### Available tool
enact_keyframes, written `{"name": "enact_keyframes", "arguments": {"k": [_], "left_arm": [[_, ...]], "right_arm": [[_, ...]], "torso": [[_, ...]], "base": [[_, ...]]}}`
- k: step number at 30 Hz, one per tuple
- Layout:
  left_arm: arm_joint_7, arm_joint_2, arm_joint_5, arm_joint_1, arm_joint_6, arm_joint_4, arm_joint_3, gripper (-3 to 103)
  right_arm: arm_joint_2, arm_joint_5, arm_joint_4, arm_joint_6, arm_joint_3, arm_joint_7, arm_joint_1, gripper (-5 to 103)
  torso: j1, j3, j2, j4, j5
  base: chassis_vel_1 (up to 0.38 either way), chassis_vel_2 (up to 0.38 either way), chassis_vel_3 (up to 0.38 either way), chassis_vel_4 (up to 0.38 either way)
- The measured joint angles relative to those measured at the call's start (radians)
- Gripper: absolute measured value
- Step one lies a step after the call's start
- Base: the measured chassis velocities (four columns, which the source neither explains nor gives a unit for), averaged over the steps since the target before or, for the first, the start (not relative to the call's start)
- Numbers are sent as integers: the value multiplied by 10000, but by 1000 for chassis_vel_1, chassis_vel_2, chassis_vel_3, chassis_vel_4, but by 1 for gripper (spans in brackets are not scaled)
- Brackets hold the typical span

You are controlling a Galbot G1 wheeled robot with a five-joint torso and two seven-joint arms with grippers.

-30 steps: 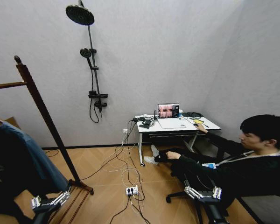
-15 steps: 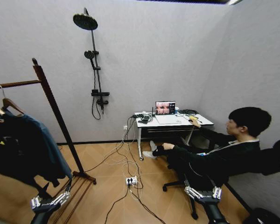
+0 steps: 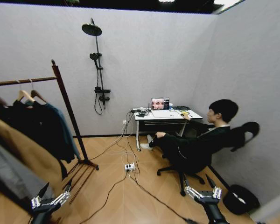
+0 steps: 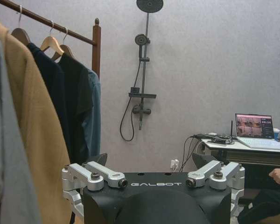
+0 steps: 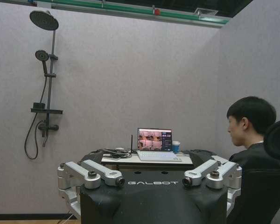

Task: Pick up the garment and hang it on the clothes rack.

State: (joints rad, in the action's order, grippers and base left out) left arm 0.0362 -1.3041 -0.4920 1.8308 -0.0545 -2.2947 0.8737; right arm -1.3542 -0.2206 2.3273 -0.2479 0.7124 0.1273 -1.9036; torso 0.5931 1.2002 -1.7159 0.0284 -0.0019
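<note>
Wood floor point(image 3: 130, 196), grey walls; garment point(image 3: 65, 128) on clothes rack point(image 3: 67, 109); both end effectors released.

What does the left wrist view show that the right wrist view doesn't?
The left wrist view, looking past the open left gripper, takes in the clothes rack with the teal garment hanging at its post end, dark tops beside it and a tan coat nearer the camera. The right wrist view, past the open right gripper, takes in the seated person's head and the chair back. Both share the wall shower, the desk and the laptop.
</note>
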Motion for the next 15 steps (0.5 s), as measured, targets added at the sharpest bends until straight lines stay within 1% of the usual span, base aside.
{"name": "enact_keyframes", "arguments": {"k": [1, 2, 3, 4, 5, 6, 7, 9, 10, 11, 13, 14, 15], "left_arm": [[-5, 0, 0, 0, 0, -1, 2, 100], [-5, 0, 0, 0, 0, -1, 2, 100], [12, 0, 0, 0, 0, -2, -1, 100], [-4, 0, 0, 0, 0, -1, 0, 100], [-4, 0, 0, 0, 0, -1, 0, 100], [-1, 0, 0, 0, 0, 0, 0, 100], [-1, 0, 0, 0, 0, -1, 0, 100], [5, 0, 0, 0, 0, -2, 1, 100], [5, 0, 0, 0, 0, -2, 1, 100], [0, 0, 0, 0, 0, 0, 0, 100], [10, 0, 0, -1, 0, -1, -2, 100], [10, 0, 0, -1, 0, -1, -2, 100], [2, 0, 0, 0, 0, 0, 0, 100]], "right_arm": [[0, 0, -1, 1, -1, 0, 0, 100], [0, 0, -1, 1, -1, 0, 0, 100], [0, 0, -2, 1, 1, 0, 0, 100], [0, 0, -2, 2, -3, 0, 0, 100], [0, 0, -2, 2, -3, 0, 0, 100], [0, 0, -1, 0, 0, 0, 0, 100], [0, 0, -1, 0, 0, 0, 0, 100], [1, 0, -2, 1, 1, 0, 0, 100], [1, 0, -2, 1, 1, 0, 0, 100], [1, 1, 0, 0, 1, 0, -1, 100], [1, 0, -3, 1, 0, 0, 0, 100], [1, 0, -3, 1, 0, 0, 0, 100], [1, 0, -2, 0, 0, 0, 0, 100]], "torso": [[0, 1, 0, -2, 24], [0, 1, 0, -2, 24], [0, 0, 0, 0, 32], [0, 0, 0, -2, 21], [0, 0, 0, -2, 21], [1, 0, 1, -1, 6], [3, 2, 2, -1, 24], [3, 2, 1, 0, 31], [3, 2, 1, 0, 31], [3, 0, 0, -1, 4], [5, 2, 2, 1, 27], [5, 2, 2, 1, 27], [2, 0, 0, -1, 15]], "base": [[342, -335, -343, 346], [342, -335, -343, 346], [356, -335, -341, 301], [323, -364, -341, 378], [323, -364, -341, 378], [323, -339, -320, 378], [346, -339, -350, 325], [366, -333, -338, 339], [385, -327, -326, 353], [342, -377, -326, 365], [348, -350, -349, 318], [348, -352, -366, 318], [354, -352, -340, 352]]}}
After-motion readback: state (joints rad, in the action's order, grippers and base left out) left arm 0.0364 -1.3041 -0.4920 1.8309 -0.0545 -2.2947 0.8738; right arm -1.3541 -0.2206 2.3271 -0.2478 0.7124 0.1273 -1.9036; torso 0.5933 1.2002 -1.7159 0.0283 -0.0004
